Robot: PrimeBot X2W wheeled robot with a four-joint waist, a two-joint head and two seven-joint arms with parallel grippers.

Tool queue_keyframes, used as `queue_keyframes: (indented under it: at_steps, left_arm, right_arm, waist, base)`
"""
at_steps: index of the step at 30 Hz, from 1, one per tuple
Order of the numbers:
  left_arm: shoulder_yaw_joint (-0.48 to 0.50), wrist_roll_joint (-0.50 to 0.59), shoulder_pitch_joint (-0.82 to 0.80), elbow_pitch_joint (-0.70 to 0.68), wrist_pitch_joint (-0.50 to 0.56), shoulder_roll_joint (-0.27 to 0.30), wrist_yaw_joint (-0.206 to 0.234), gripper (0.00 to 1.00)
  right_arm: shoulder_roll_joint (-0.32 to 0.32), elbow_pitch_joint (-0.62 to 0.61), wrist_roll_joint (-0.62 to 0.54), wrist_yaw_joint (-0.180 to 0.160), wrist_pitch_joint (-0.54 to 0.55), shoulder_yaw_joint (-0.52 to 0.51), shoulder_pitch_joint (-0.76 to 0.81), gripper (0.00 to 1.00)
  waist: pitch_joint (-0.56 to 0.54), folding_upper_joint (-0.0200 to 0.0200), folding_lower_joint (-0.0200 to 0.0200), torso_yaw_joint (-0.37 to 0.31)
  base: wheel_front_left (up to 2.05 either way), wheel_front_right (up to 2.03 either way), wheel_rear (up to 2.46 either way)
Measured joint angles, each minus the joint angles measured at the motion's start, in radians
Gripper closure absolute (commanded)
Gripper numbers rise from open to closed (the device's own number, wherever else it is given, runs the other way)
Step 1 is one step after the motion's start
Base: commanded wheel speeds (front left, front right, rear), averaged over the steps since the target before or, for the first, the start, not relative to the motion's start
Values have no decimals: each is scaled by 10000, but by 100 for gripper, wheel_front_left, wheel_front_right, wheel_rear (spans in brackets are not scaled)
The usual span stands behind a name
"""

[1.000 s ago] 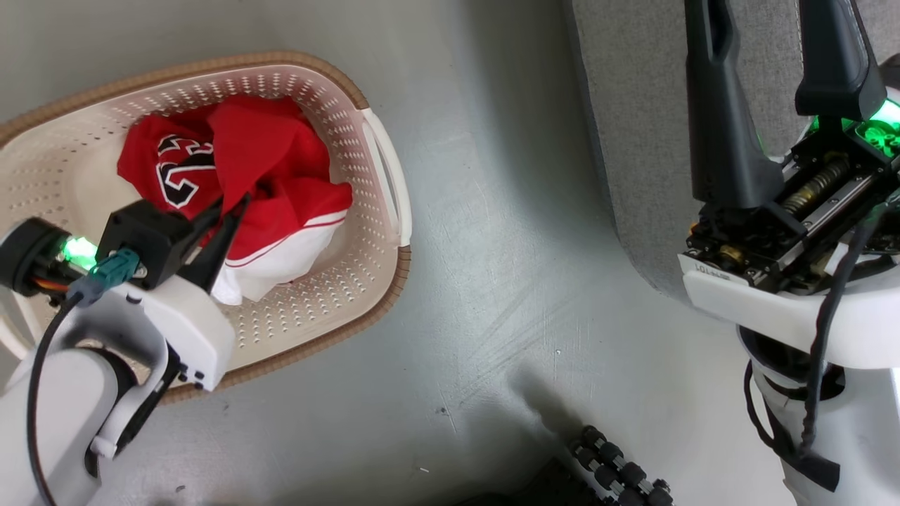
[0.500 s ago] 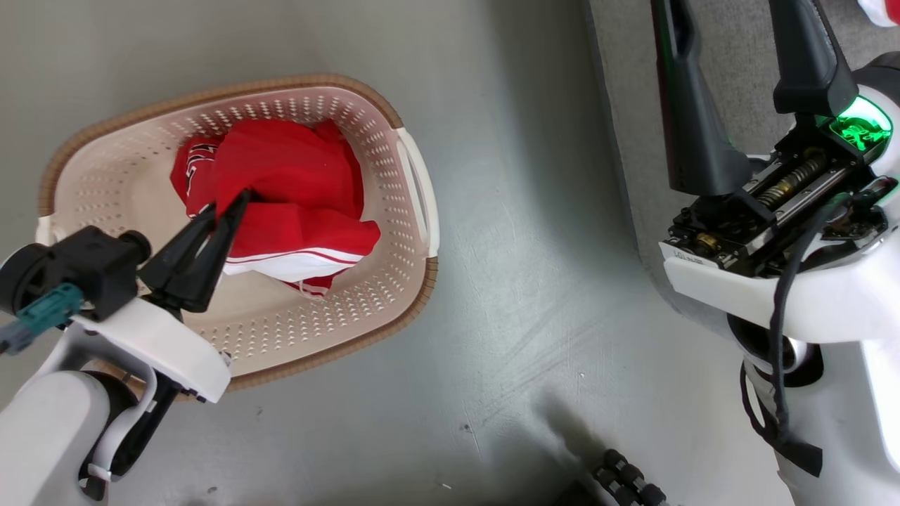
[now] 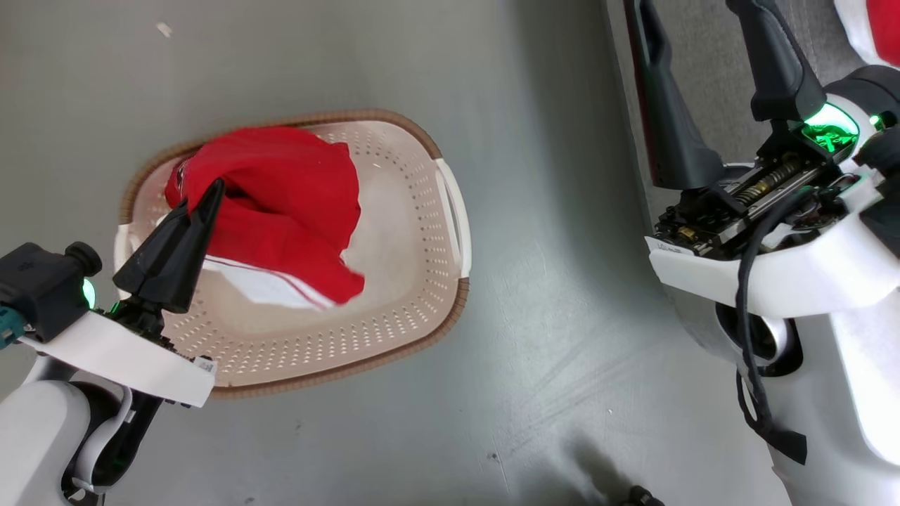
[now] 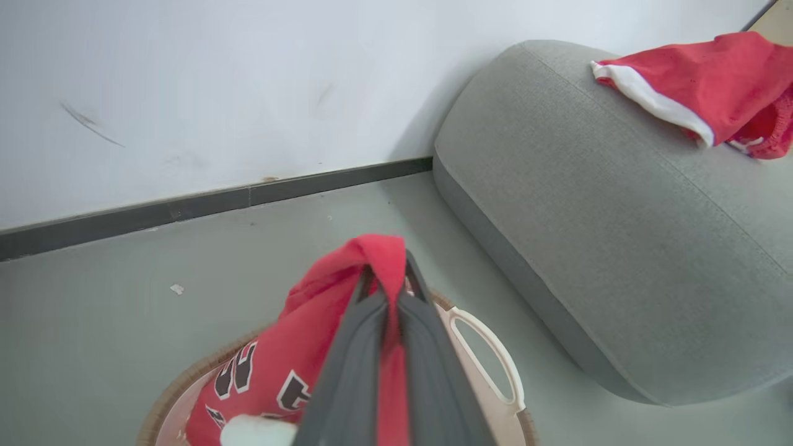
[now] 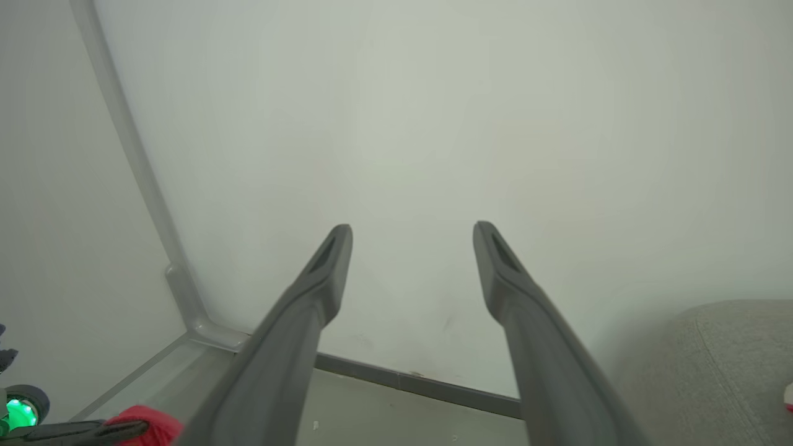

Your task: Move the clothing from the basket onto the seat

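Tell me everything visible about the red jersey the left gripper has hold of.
The jersey is soft red fabric, bunched and draped, with black numerals outlined in white showing in the left wrist view and a white, red-striped trim at its low edge. The left gripper, shut, pinches a fold at its top. It hangs over the basket; whether its trim touches the basket floor cannot be told.

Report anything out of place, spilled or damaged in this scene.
Little stands out. A small white scrap lies on the floor near the wall, and dark scuff marks streak the wall. The basket sits upright, and the jersey hangs bunched from the shut left tool.
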Motion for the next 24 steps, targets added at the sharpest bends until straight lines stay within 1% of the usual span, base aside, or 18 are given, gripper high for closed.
queue_keyframes:
  at_steps: [5,10,14,24]
  left_arm:
    - [73,-56,81,-86,-305,-36,-174,100]
    - [77,-142,93,-253,-430,-59,-430,100]
    - [144,-217,93,-293,-520,-61,-512,100]
    - [272,-278,75,-303,-600,-86,-520,100]
  right_arm:
    - [-10,286,-119,0,0,-65,57,0]
    - [-23,556,-272,0,0,-188,447,0]
    - [-27,711,-282,0,0,-326,667,0]
    - [-27,1127,-357,0,0,-443,1337,0]
  waist:
    - [-426,0,0,239]
    - [-892,0,0,472]
    - [-1276,0,0,646]
    - [-2237,0,0,994]
  base:
    - [0,0,0]
    - [0,0,0]
    - [0,0,0]
    - [0,0,0]
